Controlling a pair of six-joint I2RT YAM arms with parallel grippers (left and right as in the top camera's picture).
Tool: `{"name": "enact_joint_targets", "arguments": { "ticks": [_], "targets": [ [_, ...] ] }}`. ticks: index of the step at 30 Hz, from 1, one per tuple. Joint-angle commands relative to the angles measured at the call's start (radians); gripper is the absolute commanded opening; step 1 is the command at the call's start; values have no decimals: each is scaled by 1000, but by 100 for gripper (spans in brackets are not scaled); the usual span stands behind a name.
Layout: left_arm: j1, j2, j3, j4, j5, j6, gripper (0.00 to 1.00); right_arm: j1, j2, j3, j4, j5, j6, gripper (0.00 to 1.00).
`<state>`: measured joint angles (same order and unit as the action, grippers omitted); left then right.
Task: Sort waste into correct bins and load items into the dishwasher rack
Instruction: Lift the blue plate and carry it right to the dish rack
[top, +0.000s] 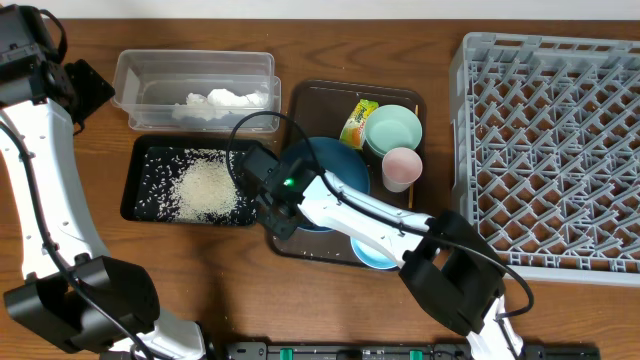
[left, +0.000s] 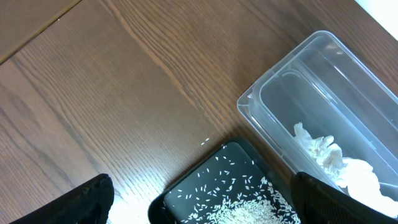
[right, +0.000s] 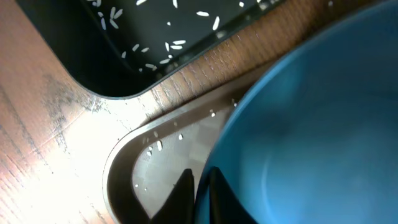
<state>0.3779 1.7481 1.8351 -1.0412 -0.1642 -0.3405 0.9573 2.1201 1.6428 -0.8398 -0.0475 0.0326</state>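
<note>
We have the right gripper (right: 198, 186) pinched together on the left rim of the plate (right: 298, 124), at the near-left corner of the brown tray (right: 118, 168). From the grip the plate runs off to the right, toward the rack (top: 545, 150) at the right edge of the tabletop. We read the next move as lift, then carry right, plate leading and hand trailing. The green bowl (top: 393, 128) and cup (top: 402, 165) stand on the tray between plate and rack, so we want height before any sideways travel. With a one-sided rim grip, we expect the plate may sag or pivot. The left gripper (left: 205, 208) is spread wide, holding nothing, near the far-left corner of the tabletop by the tub (left: 323, 106). That's well apart from the plate, so the right arm is nearer.
</note>
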Motion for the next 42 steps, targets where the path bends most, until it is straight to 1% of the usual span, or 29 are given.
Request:
{"name": "enact_joint_targets", "arguments": {
  "ticks": [1, 9, 13, 16, 20, 25, 28, 34, 39, 42],
  "targets": [
    [3, -3, 3, -2, -12, -2, 92, 5, 5, 55, -6, -10, -3, 1],
    [3, -3, 3, -2, -12, -2, 93, 0, 5, 171, -61, -10, -3, 1],
    [3, -3, 3, -2, -12, -2, 92, -14, 4, 270, -116, -8, -7, 1],
    [3, -3, 3, -2, -12, -2, 93, -42, 4, 359, -183, 0, -19, 1],
    [3, -3, 3, -2, -12, -2, 92, -121, -11, 487, -277, -1, -23, 1],
    [3, -3, 3, -2, -12, -2, 93, -281, -59, 603, -354, -4, -22, 1],
    [3, -3, 3, -2, -12, -2, 93, -409, -100, 642, -369, -67, -22, 1],
    [3, -3, 3, -2, -12, -2, 93, -740, -165, 643, -337, -397, -22, 1],
    [3, -3, 3, -2, -12, -2, 93, -1031, -154, 640, -243, -718, -22, 1],
    [3, -3, 3, -2, -12, -2, 92, -1170, -137, 639, -175, -881, -22, 1]
  ]
}}
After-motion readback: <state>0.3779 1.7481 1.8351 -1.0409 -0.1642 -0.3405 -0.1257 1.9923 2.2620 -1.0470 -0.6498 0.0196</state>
